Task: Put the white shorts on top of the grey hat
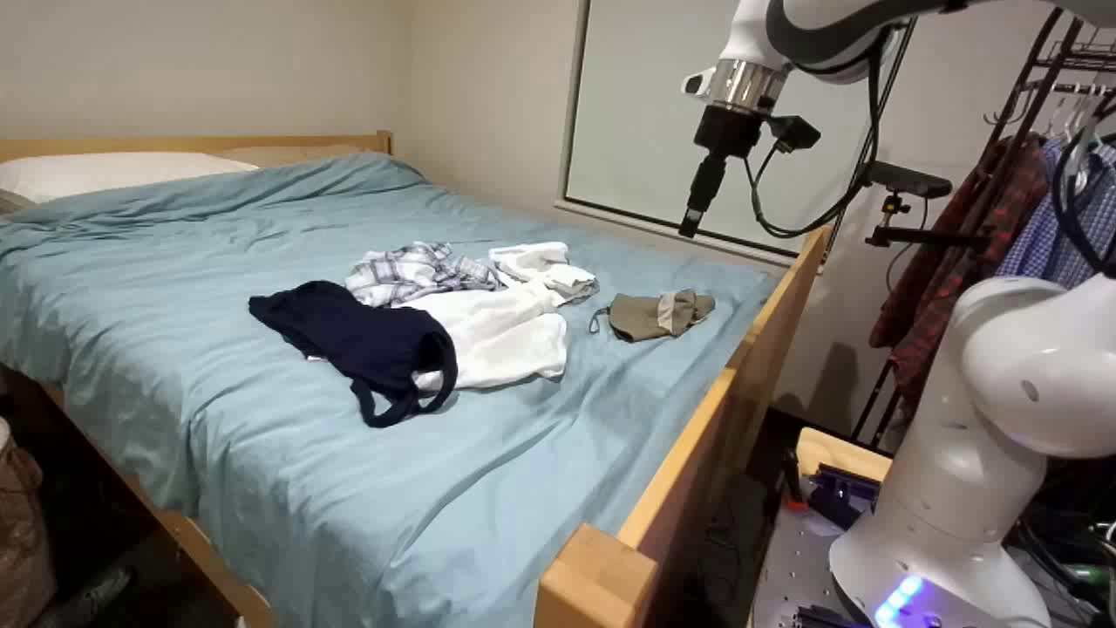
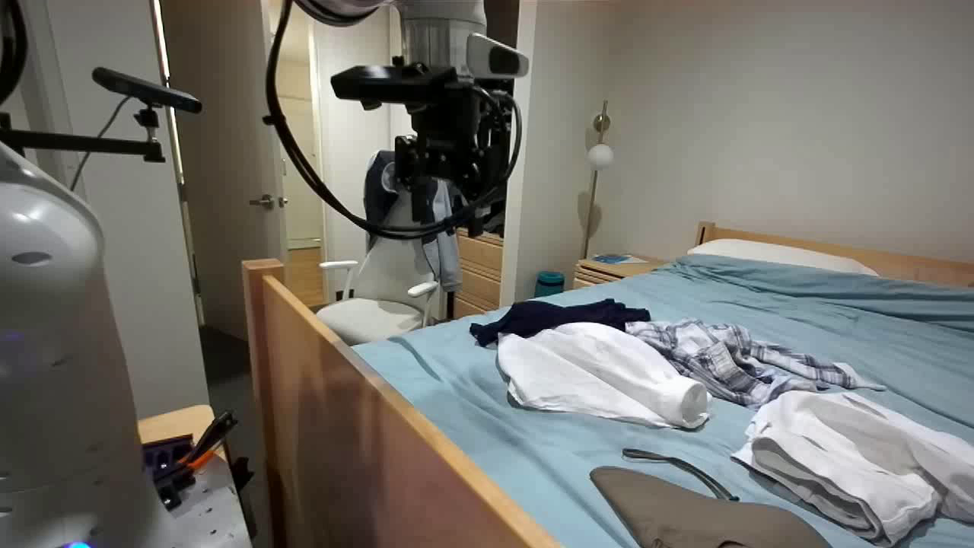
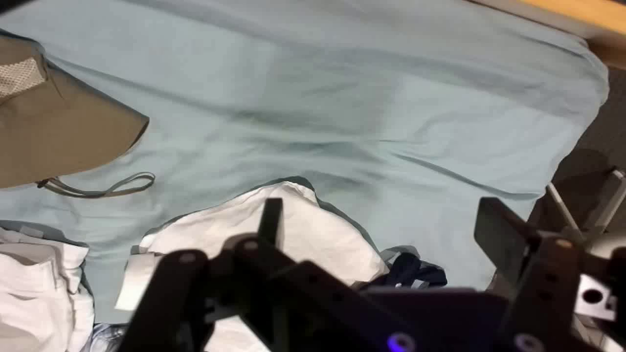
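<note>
As you are scanning an exterior view, folded white cloth shorts (image 1: 545, 269) (likely this piece) are lying on the teal bedsheet (image 1: 488, 471) near the grey-brown brimmed fabric hat (image 1: 641, 317), their long axis seemingly slanting toward it. In an exterior view, their layered end (image 2: 825, 487) is facing the hat, the far end running out of frame. In the wrist view, your black two-fingered gripper (image 3: 380, 220) is hanging spread, holding nothing; you'll probably be handling light, limp cloth, best pinched at that layered end.
</note>
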Robot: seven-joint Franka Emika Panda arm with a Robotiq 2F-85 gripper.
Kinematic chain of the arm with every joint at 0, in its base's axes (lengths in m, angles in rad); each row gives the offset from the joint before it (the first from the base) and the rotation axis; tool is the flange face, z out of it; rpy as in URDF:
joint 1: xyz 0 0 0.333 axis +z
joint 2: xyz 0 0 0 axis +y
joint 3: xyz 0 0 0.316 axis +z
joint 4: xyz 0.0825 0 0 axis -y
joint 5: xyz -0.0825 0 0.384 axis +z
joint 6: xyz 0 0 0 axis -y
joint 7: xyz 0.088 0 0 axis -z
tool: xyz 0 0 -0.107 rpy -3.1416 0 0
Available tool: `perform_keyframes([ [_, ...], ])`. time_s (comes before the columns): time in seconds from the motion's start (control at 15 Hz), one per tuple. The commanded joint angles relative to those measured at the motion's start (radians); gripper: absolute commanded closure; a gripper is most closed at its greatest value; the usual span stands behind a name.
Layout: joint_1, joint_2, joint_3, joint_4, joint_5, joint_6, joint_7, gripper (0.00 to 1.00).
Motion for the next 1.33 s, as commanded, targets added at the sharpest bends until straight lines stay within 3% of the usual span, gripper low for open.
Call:
perform_keyframes([
  [0.0,-0.019,0.004,0.016,0.002,0.012,-0.002,-0.010,0.00],
  [1.07,-0.019,0.004,0.015,0.002,0.012,-0.002,-0.010,0.00],
  [1.27,-0.001,0.113,-0.013,0.084,0.030,0.042,-0.030,0.00],
])
